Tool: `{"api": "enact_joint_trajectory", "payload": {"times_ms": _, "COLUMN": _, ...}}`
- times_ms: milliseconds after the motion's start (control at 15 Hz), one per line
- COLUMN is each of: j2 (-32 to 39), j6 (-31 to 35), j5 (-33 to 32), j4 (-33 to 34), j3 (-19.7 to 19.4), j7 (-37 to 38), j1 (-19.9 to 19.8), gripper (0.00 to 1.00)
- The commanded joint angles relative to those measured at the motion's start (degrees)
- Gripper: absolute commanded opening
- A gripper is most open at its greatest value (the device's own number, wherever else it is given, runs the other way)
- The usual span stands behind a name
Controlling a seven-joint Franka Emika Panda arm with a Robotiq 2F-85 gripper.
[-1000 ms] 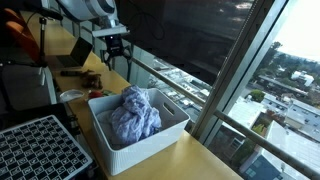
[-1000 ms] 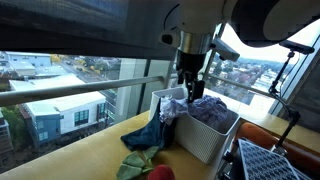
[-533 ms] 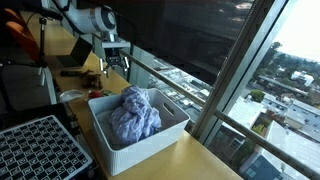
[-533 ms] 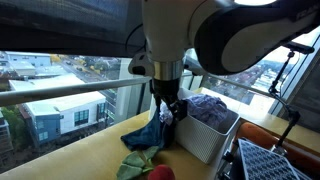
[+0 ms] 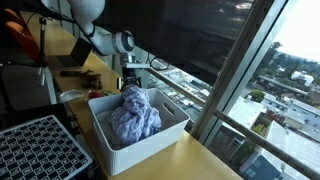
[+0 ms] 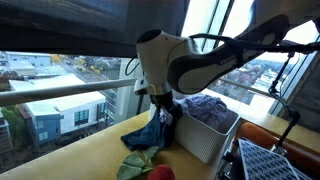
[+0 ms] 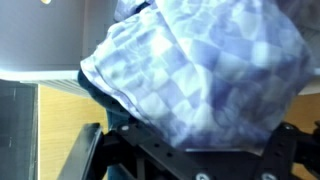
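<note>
A white bin (image 5: pixel 152 138) (image 6: pixel 204 142) on the wooden table holds a crumpled blue-and-white checkered cloth (image 5: pixel 133 114) (image 6: pixel 208 106). A dark blue cloth (image 6: pixel 147 135) hangs over the bin's end and spreads onto the table. My gripper (image 5: pixel 131 80) (image 6: pixel 166 113) is low at that end of the bin, just above the dark cloth, with its fingers spread open. The checkered cloth (image 7: pixel 200 60) fills the wrist view, directly in front of the gripper (image 7: pixel 190 135). Nothing is gripped between the fingers.
A green cloth (image 6: pixel 136 165) and a red object (image 6: pixel 160 173) lie on the table near the dark cloth. A black grid tray (image 5: pixel 40 146) (image 6: pixel 276 160) sits beside the bin. A window rail (image 6: pixel 70 92) and glass run close behind the table.
The arm has come down from above the bin and swung to the bin's end, with the gripper now low by the dark blue cloth. The jaws stayed open.
</note>
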Motion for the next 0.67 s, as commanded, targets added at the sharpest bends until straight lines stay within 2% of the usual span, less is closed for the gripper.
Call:
{"api": "enact_joint_trajectory", "payload": {"times_ms": 0, "j2": 4.73, "j6": -2.45, "j5": -1.08, "j4": 5.70, "j3": -0.91, "j7": -3.60, "j1": 0.11, "gripper": 1.00}}
{"api": "enact_joint_trajectory", "payload": {"times_ms": 267, "j2": 7.12, "j6": -2.43, "j5": -0.27, "j4": 7.69, "j3": -0.91, "j7": -4.59, "j1": 0.31, "gripper": 1.00}}
{"api": "enact_joint_trajectory", "payload": {"times_ms": 333, "j2": 7.30, "j6": -2.04, "j5": 0.08, "j4": 7.69, "j3": -0.71, "j7": -4.79, "j1": 0.15, "gripper": 0.75}}
{"api": "enact_joint_trajectory", "payload": {"times_ms": 400, "j2": 7.40, "j6": -1.81, "j5": 0.12, "j4": 7.78, "j3": -0.76, "j7": -4.40, "j1": 0.27, "gripper": 0.74}}
{"api": "enact_joint_trajectory", "payload": {"times_ms": 600, "j2": 6.47, "j6": -1.48, "j5": 0.82, "j4": 7.30, "j3": -0.52, "j7": -3.73, "j1": 0.12, "gripper": 0.49}}
